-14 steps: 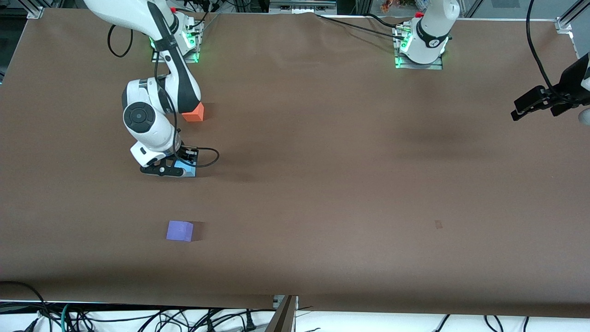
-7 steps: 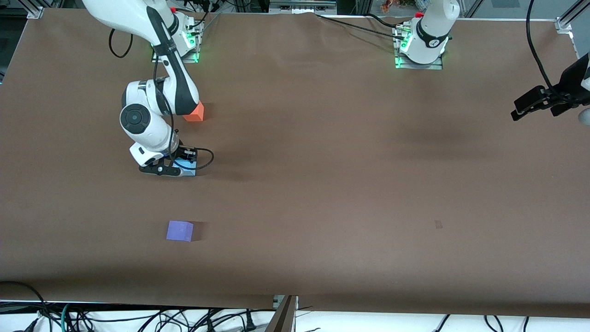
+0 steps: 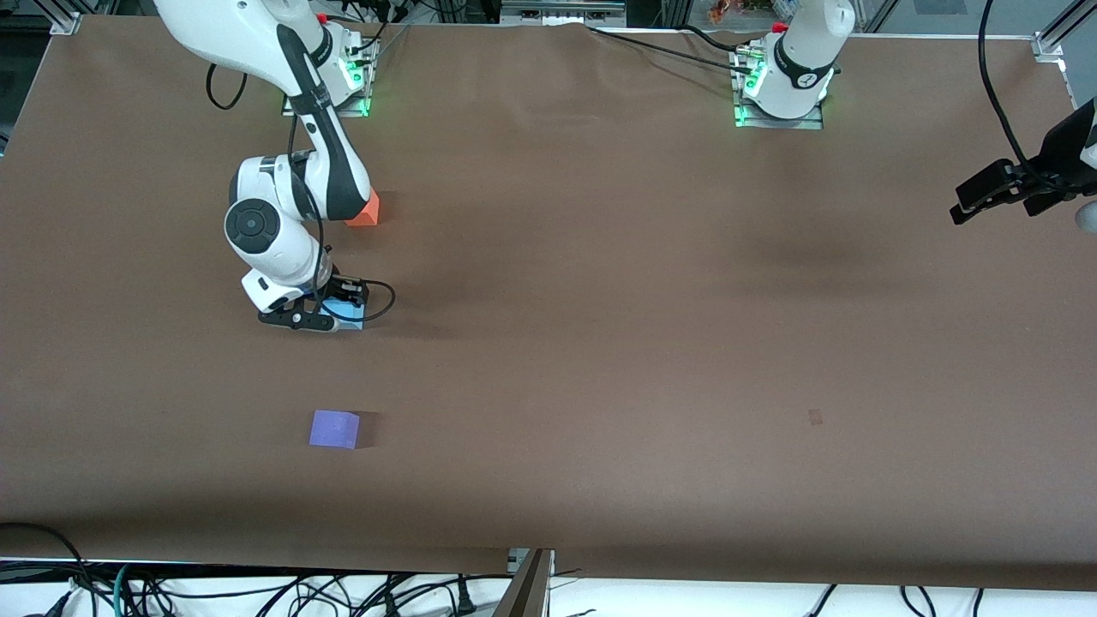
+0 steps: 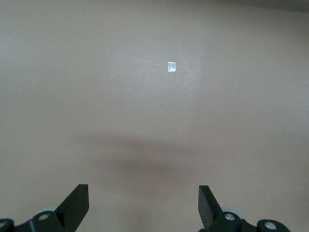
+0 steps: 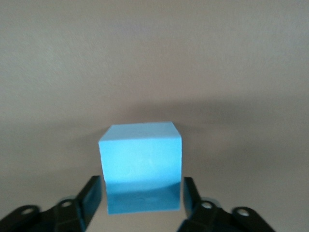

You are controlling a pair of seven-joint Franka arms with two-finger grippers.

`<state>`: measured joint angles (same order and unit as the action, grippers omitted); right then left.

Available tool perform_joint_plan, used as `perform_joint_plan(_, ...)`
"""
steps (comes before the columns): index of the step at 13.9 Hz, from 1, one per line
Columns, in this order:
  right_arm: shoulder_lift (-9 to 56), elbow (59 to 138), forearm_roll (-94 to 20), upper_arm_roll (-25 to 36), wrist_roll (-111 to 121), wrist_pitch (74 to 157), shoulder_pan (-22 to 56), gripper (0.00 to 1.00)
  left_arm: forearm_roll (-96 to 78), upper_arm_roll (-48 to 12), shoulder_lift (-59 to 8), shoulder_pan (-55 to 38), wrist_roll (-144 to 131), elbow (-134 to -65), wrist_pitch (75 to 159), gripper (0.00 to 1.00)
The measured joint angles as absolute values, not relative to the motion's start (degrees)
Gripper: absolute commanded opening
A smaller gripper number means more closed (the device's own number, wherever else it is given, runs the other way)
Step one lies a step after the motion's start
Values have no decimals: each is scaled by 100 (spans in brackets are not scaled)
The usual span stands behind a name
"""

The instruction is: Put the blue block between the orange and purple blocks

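Observation:
The light sky-blue block [image 3: 350, 315] rests on the brown table, between the orange block [image 3: 366, 211] and the purple block [image 3: 334, 428]. The orange block is farther from the front camera and the purple block is nearer. My right gripper [image 3: 341, 312] is low over the table with its jaws on either side of the blue block [image 5: 141, 164]. A thin gap shows on each side, so the right gripper [image 5: 143, 193] is open. The right arm partly hides the orange block. My left gripper [image 3: 960, 208] waits open and empty at the left arm's end of the table; it also shows in its own wrist view [image 4: 143, 203].
A small pale mark [image 3: 815, 417] lies on the table toward the left arm's end, and it also shows in the left wrist view [image 4: 171, 67]. Cables lie along the table edge nearest the front camera. The two arm bases stand at the edge farthest from it.
The right arm's wrist and gripper have shifted a little toward the right arm's end of the table, around the blue block. The left arm has not moved.

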<state>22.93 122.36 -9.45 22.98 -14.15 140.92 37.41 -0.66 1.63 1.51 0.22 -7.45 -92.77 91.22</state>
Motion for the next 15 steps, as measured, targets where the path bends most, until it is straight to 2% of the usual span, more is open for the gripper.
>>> perform_joint_plan(2, 2272, 11868, -954, 2299, -1324, 13684, 3741, 99, -66, 165, 151, 22, -745, -9277, 9122, 100)
perform_joint_plan(5, 2218, 11036, -966, 2402, -1040, 12653, 3712, 99, -66, 166, 150, 22, -745, -9277, 9122, 100)
perform_joint_plan(9, 2104, 9704, -965, 2780, -612, 10818, 3615, 100, -66, 166, 145, 22, -745, -9277, 9122, 100)
perform_joint_plan(12, 2017, 8812, -965, 2843, -546, 9553, 3375, 100, -66, 166, 142, 22, -745, -9277, 9122, 100)
perform_joint_plan(13, 1940, 8654, -965, 2748, -535, 9311, 3165, 100, -66, 167, 142, 22, -745, -9276, 9122, 100)
perform_joint_plan(15, 1629, 8530, -959, 1999, -476, 9149, 2364, 100, -66, 167, 142, 22, -745, -9276, 9122, 100)
